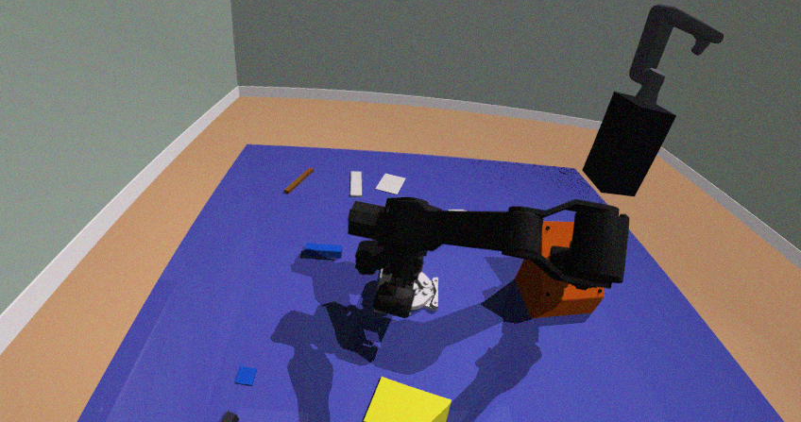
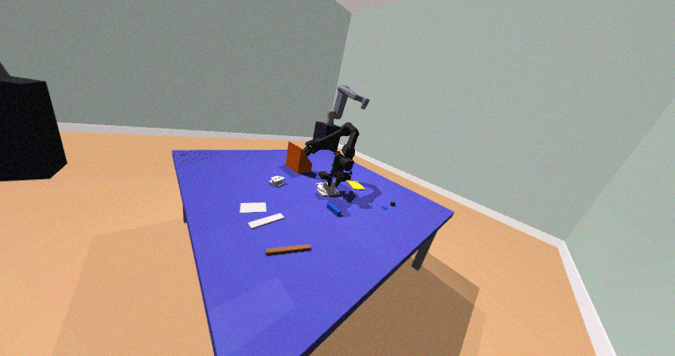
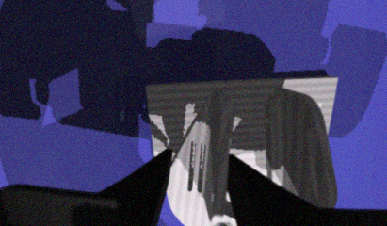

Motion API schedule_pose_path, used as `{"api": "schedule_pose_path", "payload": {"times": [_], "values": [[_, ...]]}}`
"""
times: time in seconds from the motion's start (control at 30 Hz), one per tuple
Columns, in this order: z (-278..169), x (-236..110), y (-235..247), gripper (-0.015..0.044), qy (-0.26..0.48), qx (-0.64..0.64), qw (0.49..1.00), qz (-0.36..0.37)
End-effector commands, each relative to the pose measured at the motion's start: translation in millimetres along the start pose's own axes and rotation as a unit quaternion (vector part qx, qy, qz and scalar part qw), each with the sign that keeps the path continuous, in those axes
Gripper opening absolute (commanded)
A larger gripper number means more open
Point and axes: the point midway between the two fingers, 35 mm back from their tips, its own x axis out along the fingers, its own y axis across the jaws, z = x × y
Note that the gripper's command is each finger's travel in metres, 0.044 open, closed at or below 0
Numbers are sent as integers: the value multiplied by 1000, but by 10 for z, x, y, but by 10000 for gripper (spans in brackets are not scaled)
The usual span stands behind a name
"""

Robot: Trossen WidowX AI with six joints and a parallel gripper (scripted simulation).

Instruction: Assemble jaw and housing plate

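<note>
My gripper (image 2: 333,189) (image 3: 199,158) points down over the white base plate (image 1: 435,284) (image 3: 322,86). It is shut on a pale jaw (image 3: 199,162), whose slotted body shows between the fingertips in the wrist view. The other jaw (image 3: 305,146) lies beside it on the right over the base plate, mostly in shadow. The pins and gear teeth are hidden, so I cannot tell if the held jaw is on its pin or the teeth mesh. A white part (image 2: 277,180), seemingly the housing plate, stands apart on the table; the arm hides most of it in the top view.
A blue block (image 1: 321,250) (image 2: 334,209) lies near the gripper. A yellow block (image 1: 407,399) (image 2: 355,185), a small blue square (image 1: 246,376), a white strip (image 1: 355,183) (image 2: 266,221), a white square (image 1: 390,183) (image 2: 253,207) and a brown bar (image 1: 298,180) (image 2: 287,249) lie farther off.
</note>
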Motion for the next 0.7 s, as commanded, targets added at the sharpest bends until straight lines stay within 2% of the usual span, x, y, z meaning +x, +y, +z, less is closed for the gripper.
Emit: {"api": "schedule_pose_path", "payload": {"times": [0.0, 0.4, 0.5, 0.67], "values": [[1, 9, 6, 134, 0, 1, 1000, 2], [1, 9, 6, 134, 0, 1, 1000, 2], [0, 0, 0, 213, 0, 0, 1000, 0], [0, 0, 0, 224, 0, 0, 1000, 0]]}}
